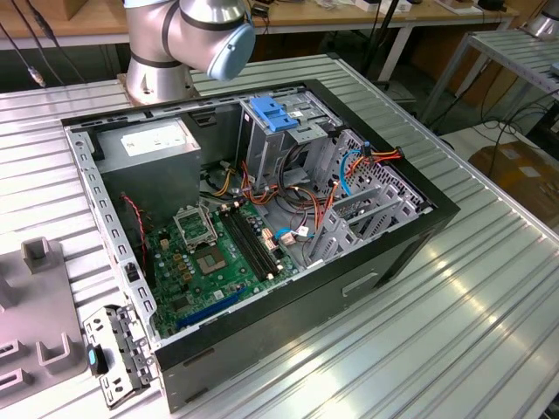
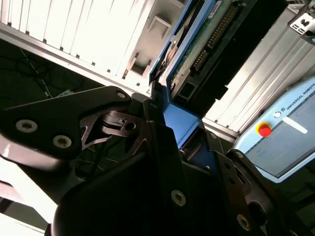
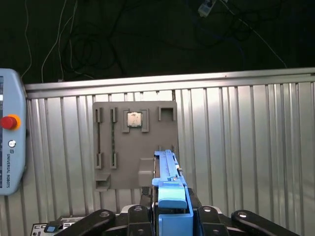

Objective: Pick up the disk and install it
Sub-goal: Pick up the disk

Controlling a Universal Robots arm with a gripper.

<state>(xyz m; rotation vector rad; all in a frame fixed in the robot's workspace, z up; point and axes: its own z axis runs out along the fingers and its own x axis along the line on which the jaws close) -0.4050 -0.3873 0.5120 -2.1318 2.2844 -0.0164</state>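
Over the ribbed metal surface (image 3: 246,147), the flat rectangular disk (image 3: 170,182) with blue plastic side rails is gripped edge-on by the black jaws, which are clenched on it. Its green circuit-board face (image 2: 206,34) is shown in the second wrist view. Beyond it, a grey slotted plastic tray (image 3: 128,162) bearing a small square silver chip (image 3: 134,119) is seen. An open black computer case (image 1: 288,319), fitted with a blue plastic latch (image 1: 273,114), is shown in the exterior view.

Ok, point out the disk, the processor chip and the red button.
disk (image 3: 170,196), first wrist view, blue side rail.
processor chip (image 3: 134,119), first wrist view, metal lid.
red button (image 3: 9,122), first wrist view, its cap.
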